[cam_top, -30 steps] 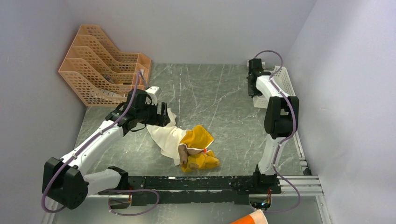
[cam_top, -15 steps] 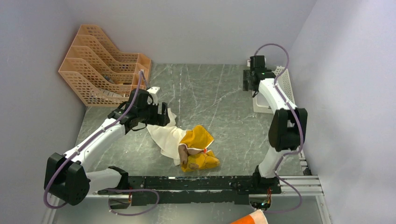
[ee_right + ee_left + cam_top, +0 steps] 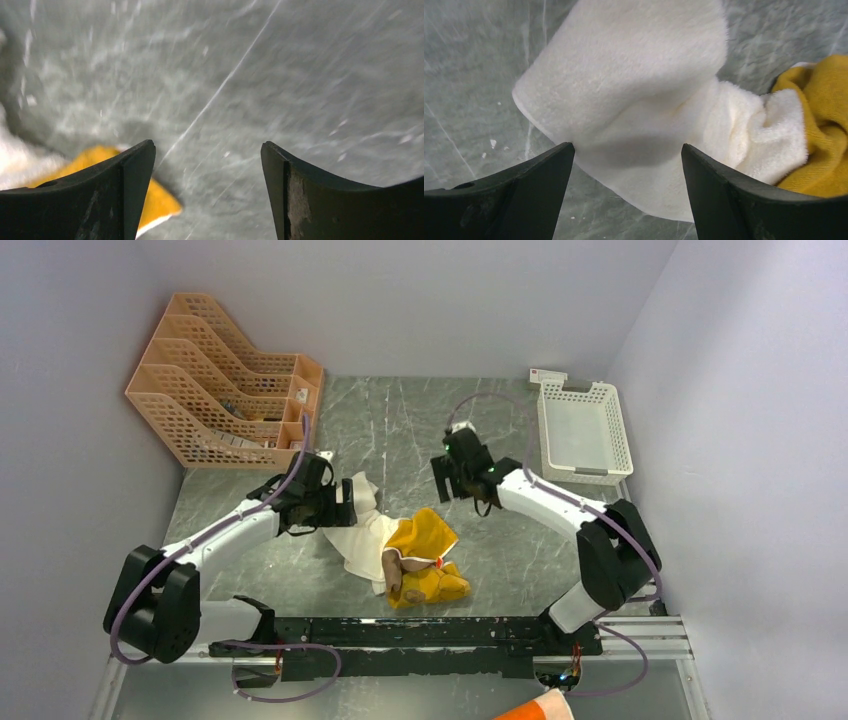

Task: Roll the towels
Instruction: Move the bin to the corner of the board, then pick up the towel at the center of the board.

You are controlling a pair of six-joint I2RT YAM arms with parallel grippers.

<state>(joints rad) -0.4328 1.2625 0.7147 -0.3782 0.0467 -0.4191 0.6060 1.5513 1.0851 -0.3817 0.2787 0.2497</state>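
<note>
- Towels sat in a heap on the table (image 3: 420, 430), near-centre, just ahead of the arm bases. None were rolled, so I judged the task barely begun.
- The white towel (image 3: 358, 532) was the lowest layer. Its long axis ran diagonally from far-left to near-right, and its near-right end was buried under the yellow towel (image 3: 424, 537).
- The far-left corner of the white towel (image 3: 634, 95) lay on the table, pointing away from the arm bases. It was probably the free end to pull flat before rolling.
- The left gripper (image 3: 350, 498) was low at that corner. In the wrist view its (image 3: 626, 147) jaws were apart with the cloth just ahead of the tips, and nothing was pinched.
- The yellow towel was crumpled, with one flat flap pointing far-right and a bunched lump at the near edge. A brownish bit (image 3: 394, 574) sat beside the lump; I couldn't tell what it was.
- The right gripper (image 3: 458, 480) hung over bare table just past the yellow flap. Its (image 3: 207, 147) jaws were apart and empty, and the yellow corner (image 3: 150, 202) showed at the lower left of a blurred wrist view.
- It looked placed to take the opposite side of the heap.
- The white basket (image 3: 543, 430) and orange rack (image 3: 215, 390) were well apart from the heap and not involved.
</note>
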